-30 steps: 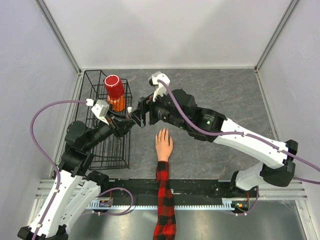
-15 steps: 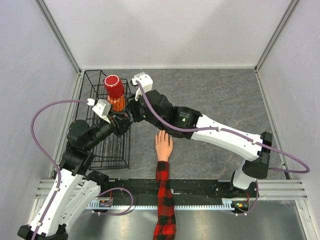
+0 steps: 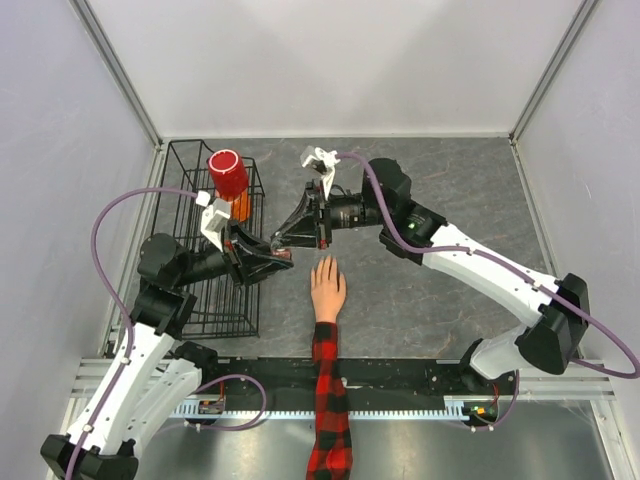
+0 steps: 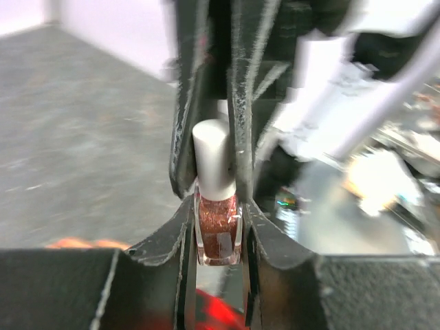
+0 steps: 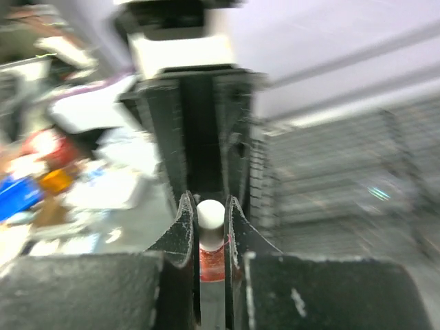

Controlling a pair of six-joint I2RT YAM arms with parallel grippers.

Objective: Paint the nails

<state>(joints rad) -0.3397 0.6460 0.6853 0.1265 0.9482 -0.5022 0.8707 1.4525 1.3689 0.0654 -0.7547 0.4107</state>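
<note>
Nails (image 3: 326,264) on peach hand (image 3: 328,290), plaid sleeve (image 3: 326,362)
Tiny, skin-toned, detail too small to tell; just beside the meeting jaws. Left gripper (image 4: 218,206) clamps glittery red bottle (image 4: 218,237); right gripper (image 5: 210,213) pinches its white cap (image 5: 210,214).

The grey, marbled tabletop (image 3: 450,190) carries two things. A black wire basket (image 3: 215,310) stands at 9 o'clock, against the left wall. A peach mannequin hand (image 3: 327,290) lies flat, back up, at about 6 o'clock, just beside the basket's near right corner, with its fingers pointing to 12 o'clock. Its red-and-black plaid sleeve (image 3: 328,400) trails toward 6 o'clock, over the near edge.
</note>
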